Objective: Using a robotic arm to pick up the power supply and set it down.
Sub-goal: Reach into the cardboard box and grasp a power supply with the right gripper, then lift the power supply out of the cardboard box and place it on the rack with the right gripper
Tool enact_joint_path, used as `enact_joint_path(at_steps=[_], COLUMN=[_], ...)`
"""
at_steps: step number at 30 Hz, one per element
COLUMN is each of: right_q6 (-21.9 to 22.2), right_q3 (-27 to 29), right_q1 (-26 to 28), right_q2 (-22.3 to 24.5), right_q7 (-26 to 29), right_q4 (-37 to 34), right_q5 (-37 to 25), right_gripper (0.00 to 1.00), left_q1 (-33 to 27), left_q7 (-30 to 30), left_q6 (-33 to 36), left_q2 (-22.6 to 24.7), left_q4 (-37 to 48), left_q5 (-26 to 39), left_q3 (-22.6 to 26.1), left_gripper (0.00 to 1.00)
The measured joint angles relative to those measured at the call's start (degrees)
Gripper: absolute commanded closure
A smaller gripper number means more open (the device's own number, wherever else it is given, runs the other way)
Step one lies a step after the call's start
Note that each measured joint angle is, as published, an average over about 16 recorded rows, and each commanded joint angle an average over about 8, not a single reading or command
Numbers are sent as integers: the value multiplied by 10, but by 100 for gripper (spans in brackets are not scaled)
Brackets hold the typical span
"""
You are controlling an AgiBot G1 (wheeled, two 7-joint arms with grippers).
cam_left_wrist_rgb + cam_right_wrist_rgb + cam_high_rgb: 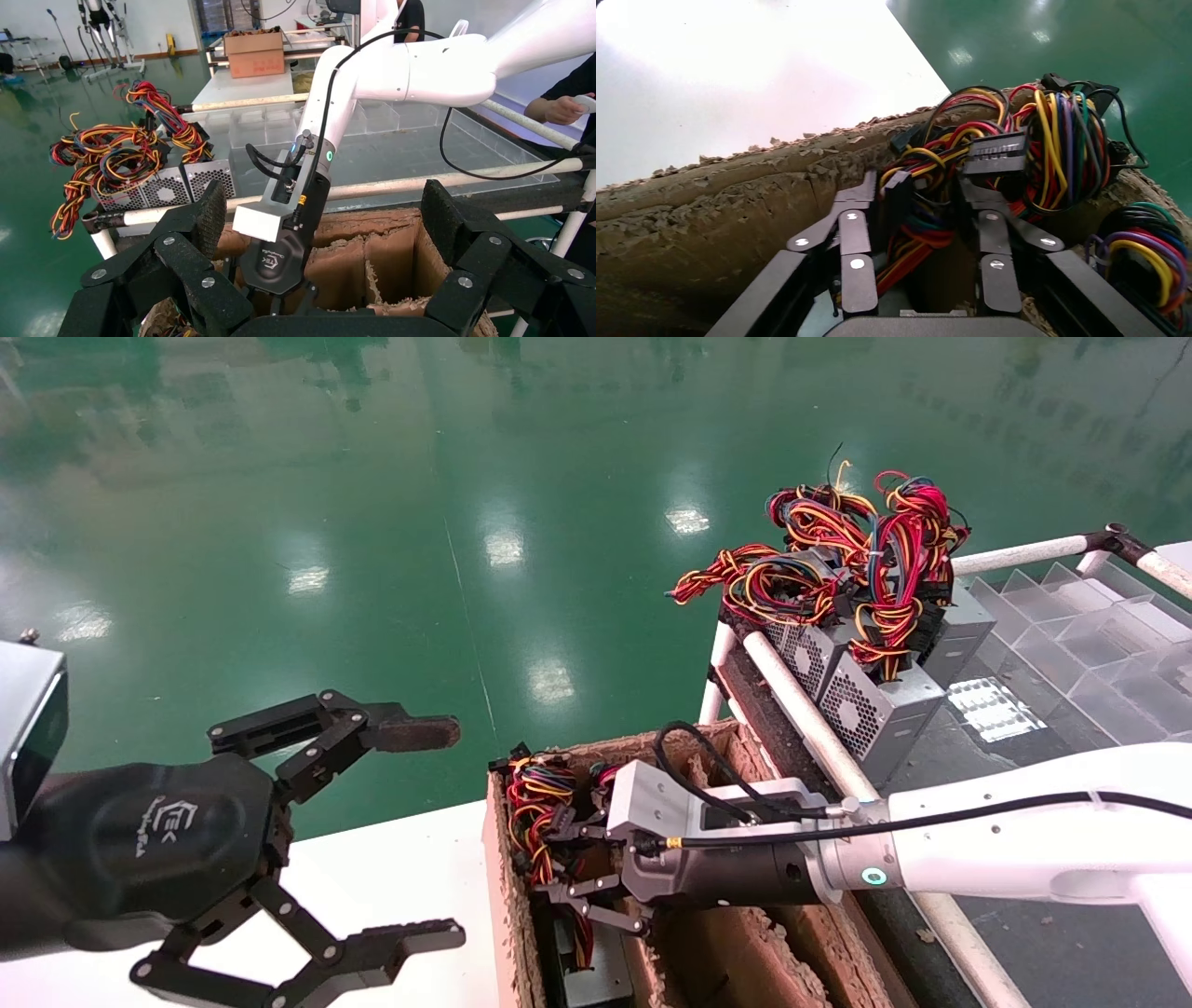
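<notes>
The power supply (589, 976) stands low in a compartment of the brown cardboard box (745, 933), its red, yellow and black wires (534, 803) bunched on top. The white robotic arm (1024, 840) reaches in from the right. My right gripper (556, 864) is down in that compartment, closing, its fingers either side of the wire bundle (933, 210) with a black connector (995, 149) just beyond; its fingertips are hidden among the wires. The right gripper (923, 189) lifts nothing. My left gripper (454, 833) hovers wide open over the white table (400, 868), left of the box.
Three more grey power supplies (866, 700) with wire bundles (838, 551) sit on the white-tube rack (801, 710) behind the box. Clear divider trays (1090, 626) lie to the right. Green floor lies beyond. A person's hand (562, 109) shows past the rack.
</notes>
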Motion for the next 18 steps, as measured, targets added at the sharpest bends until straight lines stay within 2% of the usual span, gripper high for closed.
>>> enact_joint_path(at_steps=[10, 18], right_q6=[-12, -30], right_q3=[6, 23], right_q1=[6, 8], right_q2=[0, 18], right_q7=[-12, -12], right_q4=[-18, -8], right_q5=[14, 44], right_gripper=[100, 100], left_q1=[0, 0], left_q7=[0, 0], left_q6=[0, 0], left_q2=[0, 0], left_q4=[0, 0], left_q5=[0, 0], left_q3=[0, 0], left_gripper=[0, 0])
